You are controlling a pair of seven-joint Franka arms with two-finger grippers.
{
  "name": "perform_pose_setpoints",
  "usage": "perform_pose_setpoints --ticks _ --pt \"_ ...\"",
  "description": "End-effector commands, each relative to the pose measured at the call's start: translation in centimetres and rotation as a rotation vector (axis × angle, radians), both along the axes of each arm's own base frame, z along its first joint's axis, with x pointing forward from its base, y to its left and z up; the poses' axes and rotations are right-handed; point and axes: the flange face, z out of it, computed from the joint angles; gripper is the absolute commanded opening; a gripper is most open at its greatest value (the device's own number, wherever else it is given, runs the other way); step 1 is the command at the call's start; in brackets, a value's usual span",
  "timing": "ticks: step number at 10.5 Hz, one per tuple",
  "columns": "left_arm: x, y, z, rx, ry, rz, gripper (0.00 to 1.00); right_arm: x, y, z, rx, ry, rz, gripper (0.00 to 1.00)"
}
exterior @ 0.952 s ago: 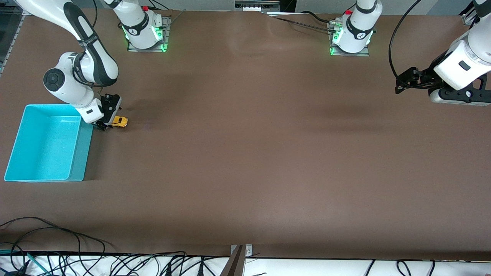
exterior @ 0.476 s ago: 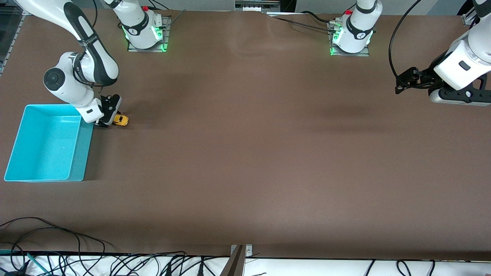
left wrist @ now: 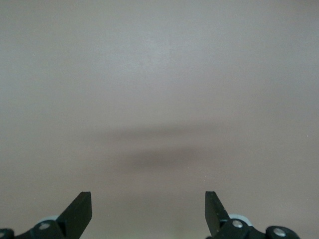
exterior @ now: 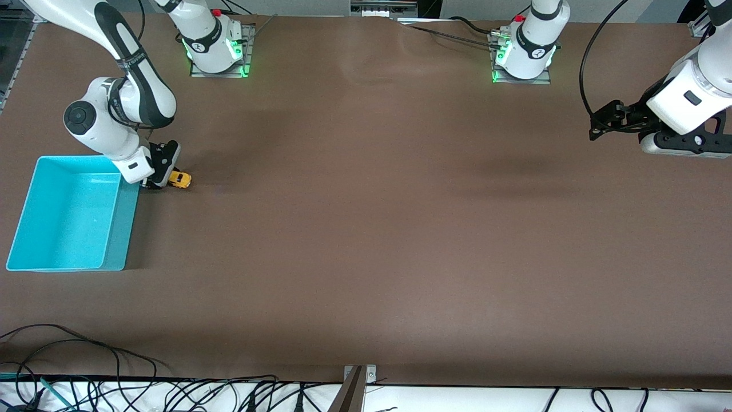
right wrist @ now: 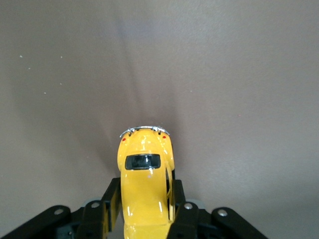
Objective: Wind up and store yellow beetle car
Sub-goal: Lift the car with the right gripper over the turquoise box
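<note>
The yellow beetle car (exterior: pixel 180 180) sits on the brown table beside the teal bin (exterior: pixel 68 213), at the right arm's end. My right gripper (exterior: pixel 160 181) is low at the table and shut on the car's sides. In the right wrist view the car (right wrist: pixel 145 174) sits between the two black fingers (right wrist: pixel 110 199), its bumper end sticking out past them. My left gripper (exterior: pixel 595 125) hangs open and empty over bare table at the left arm's end; in the left wrist view (left wrist: pixel 148 211) its fingertips stand wide apart with nothing between them.
The teal bin is open-topped and has nothing in it; its wall (exterior: pixel 127 229) stands close beside the right gripper. Cables (exterior: pixel 86 389) lie along the table edge nearest the front camera. The two arm bases (exterior: pixel 217 51) stand along the farthest edge.
The right gripper and the car have stayed in about the same place. The left arm has not moved.
</note>
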Motion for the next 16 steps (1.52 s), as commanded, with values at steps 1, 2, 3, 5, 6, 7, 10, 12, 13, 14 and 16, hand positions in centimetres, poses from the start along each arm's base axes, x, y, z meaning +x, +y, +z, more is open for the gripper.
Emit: perform_pose_setpoints --ticks 1,2,3,5,6,7,10,12,13,14,16 --pt "0.1 0.1 0.4 -0.009 0.001 0.002 1.0 1.5 1.6 4.3 -0.007 0.01 0.061 0.0" --pt "0.1 -0.3 0.4 -0.009 0.001 -0.004 1.0 2.3 1.9 5.9 -0.008 0.027 0.07 0.0" --pt "0.1 -0.3 0.4 -0.009 0.001 -0.004 1.0 3.0 1.8 7.8 -0.013 0.04 0.073 0.0" --pt "0.1 0.1 0.4 -0.011 0.001 0.001 1.0 4.3 1.8 11.2 -0.015 0.047 0.163 0.0" --pt "0.1 -0.3 0.4 -0.009 0.001 -0.005 1.0 4.8 1.6 12.5 -0.015 0.045 0.217 0.0" --pt "0.1 -0.3 0.4 -0.009 0.001 -0.006 1.0 5.1 1.6 13.4 -0.018 0.034 0.279 0.0" --pt "0.1 0.0 0.4 -0.009 0.001 0.001 1.0 5.2 -1.0 14.9 -0.012 0.051 0.416 0.0" --pt "0.1 0.0 0.4 -0.01 0.001 -0.001 1.0 5.2 -3.7 14.7 -0.008 0.058 0.516 0.0" --pt "0.1 0.1 0.4 -0.011 0.001 0.002 1.0 5.1 -5.4 14.3 -0.012 0.07 0.551 0.0" --pt "0.1 0.1 0.4 -0.011 0.001 0.002 1.0 5.2 -7.3 14.0 -0.008 0.077 0.591 0.0" --pt "0.1 -0.1 0.4 -0.011 0.001 -0.001 1.0 5.0 -12.2 12.0 0.026 0.097 0.663 0.0"
